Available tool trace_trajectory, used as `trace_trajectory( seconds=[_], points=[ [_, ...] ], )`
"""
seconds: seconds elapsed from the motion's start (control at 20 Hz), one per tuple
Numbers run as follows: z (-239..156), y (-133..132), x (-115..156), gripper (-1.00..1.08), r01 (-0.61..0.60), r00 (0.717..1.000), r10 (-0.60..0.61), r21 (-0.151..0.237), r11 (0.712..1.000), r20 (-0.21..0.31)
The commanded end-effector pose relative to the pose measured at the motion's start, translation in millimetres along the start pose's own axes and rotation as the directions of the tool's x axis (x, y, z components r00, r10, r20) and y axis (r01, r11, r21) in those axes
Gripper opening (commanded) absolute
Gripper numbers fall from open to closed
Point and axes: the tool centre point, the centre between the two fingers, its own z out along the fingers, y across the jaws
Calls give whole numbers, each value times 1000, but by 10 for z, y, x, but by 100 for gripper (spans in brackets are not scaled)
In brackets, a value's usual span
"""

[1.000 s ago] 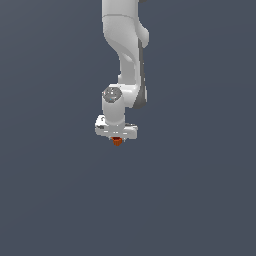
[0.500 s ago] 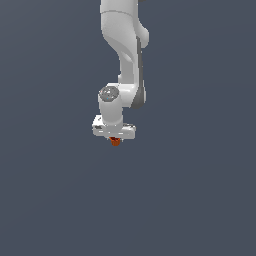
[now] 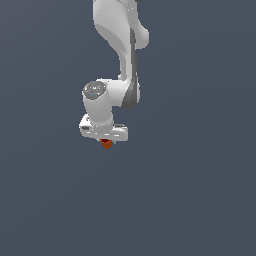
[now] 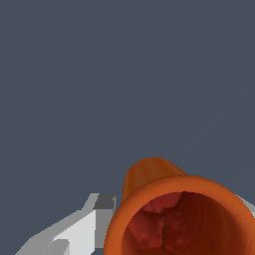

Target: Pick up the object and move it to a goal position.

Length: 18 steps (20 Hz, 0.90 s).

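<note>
We see the end effector [image 3: 106, 141] closed narrowly around the small orange-red cup [image 4: 182, 214], its fingers [image 4: 74, 231] pressing the cup's sides.

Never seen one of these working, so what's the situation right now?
Gripper shut on orange cup, cup's open mouth facing wrist camera. Cup carried clear of the grey background. Nothing visible in the way.

Ext cam: off-arm, set back, above the arm [image 3: 120, 75], looking down at it, whole lower arm in frame on plain gray bkgd. Wrist cam: v. close, looks along the fingers [image 4: 74, 231] into the cup's [image 4: 179, 214] mouth. Shared: cup [image 3: 106, 143], finger area.
</note>
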Motion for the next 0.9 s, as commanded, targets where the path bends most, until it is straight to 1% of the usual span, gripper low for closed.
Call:
trace_trajectory(
  seconds=[0.0,0.45,0.85],
  points=[
    [-146,101,143,-100,0,1000,0,0,1000,-1],
    [-614,436,642,-100,0,1000,0,0,1000,0],
    [-911,650,976,-100,0,1000,0,0,1000,0]
  ],
)
